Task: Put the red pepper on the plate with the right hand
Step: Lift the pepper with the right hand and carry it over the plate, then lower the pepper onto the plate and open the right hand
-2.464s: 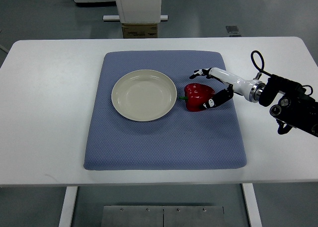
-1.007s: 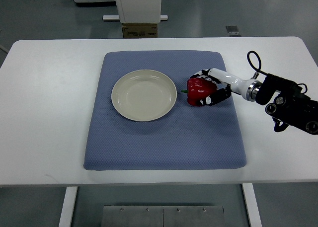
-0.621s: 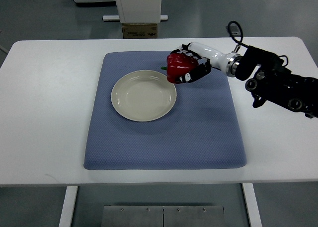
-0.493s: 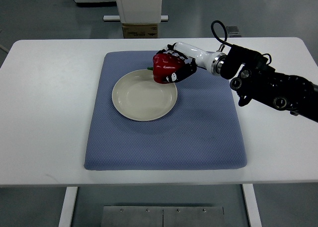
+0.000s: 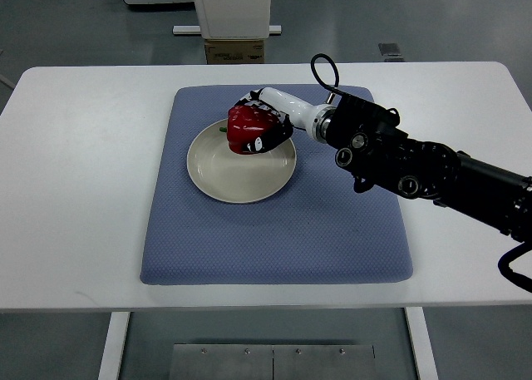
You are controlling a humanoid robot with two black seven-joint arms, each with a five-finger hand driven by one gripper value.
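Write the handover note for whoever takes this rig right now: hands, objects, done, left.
Right hand: shut on the red pepper, over the far part of the plate.
Left hand: not in view.
Plate sits on the blue mat, nothing else in it.
Done: pepper grasped and brought over the plate.
Left: whether the pepper touches the plate cannot be told; probably lower it, open the fingers, draw the arm back.

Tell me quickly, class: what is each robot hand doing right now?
Left robot hand: not in view.
Right robot hand: closed on the red pepper, holding it over the plate.
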